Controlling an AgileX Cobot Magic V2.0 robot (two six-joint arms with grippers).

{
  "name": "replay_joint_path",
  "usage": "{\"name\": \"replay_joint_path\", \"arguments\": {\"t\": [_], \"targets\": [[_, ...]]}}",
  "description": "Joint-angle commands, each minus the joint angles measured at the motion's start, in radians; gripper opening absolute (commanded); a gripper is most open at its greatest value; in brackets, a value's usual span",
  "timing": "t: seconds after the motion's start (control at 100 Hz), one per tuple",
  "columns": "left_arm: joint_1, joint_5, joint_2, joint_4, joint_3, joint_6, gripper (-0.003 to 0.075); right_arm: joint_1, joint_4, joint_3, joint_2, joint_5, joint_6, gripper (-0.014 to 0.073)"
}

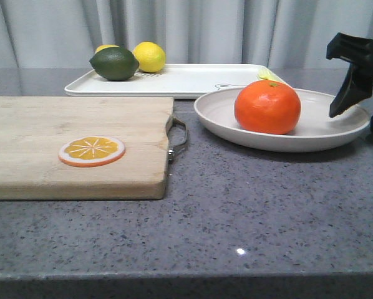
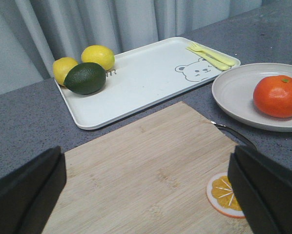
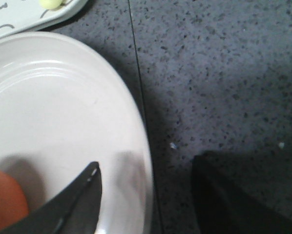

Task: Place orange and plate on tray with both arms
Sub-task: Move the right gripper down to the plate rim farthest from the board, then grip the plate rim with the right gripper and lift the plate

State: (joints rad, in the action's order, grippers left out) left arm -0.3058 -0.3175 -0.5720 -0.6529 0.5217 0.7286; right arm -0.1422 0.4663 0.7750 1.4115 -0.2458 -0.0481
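The grey speckled stone surface [image 1: 236, 212] filled the lower frame before pale curtains. The glossy round orange [image 1: 267, 107] sat in the wide off-white plate [image 1: 317, 134], right of centre; behind it lay the flat rectangular white tray [image 1: 193, 80]. My right end effector [image 3: 146, 195] stood spread astride the plate's right rim, one finger inside. My left end effector [image 2: 146, 195] hung spread over the wooden cutting board [image 2: 146, 170].

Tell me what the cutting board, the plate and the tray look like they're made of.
Cutting board: pale wood, matte, with visible grain; its handle looks like metal.
Plate: off-white with a soft sheen, ceramic or melamine, hard to tell.
Tray: smooth white, thin rimmed, printed bear, probably plastic.
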Motion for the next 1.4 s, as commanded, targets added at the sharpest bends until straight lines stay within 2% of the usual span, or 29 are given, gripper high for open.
{"name": "replay_joint_path", "arguments": {"t": [0.0,0.19,0.41,0.68,0.99,1.24,1.39], "targets": [[0.003,0.057,0.000,-0.015,0.026,-0.005,0.0638,-0.001,0.010,0.018,-0.014,-0.007,0.007,0.0361],[0.003,0.057,0.000,-0.015,0.026,-0.005,0.0638,-0.001,0.014,0.018,-0.014,-0.010,0.006,0.0190],[0.003,0.057,0.000,-0.015,0.026,-0.005,0.0638,0.001,0.080,0.018,-0.014,0.002,0.006,0.0094],[0.003,0.057,0.000,-0.015,0.026,-0.005,0.0638,0.001,0.138,0.018,-0.016,0.005,0.006,-0.0104],[0.003,0.057,0.000,-0.015,0.026,-0.005,0.0638,0.001,0.184,0.073,-0.075,-0.045,0.006,-0.0100],[0.003,0.057,0.000,-0.015,0.026,-0.005,0.0637,0.001,0.184,0.266,-0.069,-0.106,0.006,-0.0100],[0.003,0.057,0.000,-0.015,0.026,-0.005,0.0637,0.001,0.184,0.417,-0.001,-0.136,0.006,-0.0100]]}}
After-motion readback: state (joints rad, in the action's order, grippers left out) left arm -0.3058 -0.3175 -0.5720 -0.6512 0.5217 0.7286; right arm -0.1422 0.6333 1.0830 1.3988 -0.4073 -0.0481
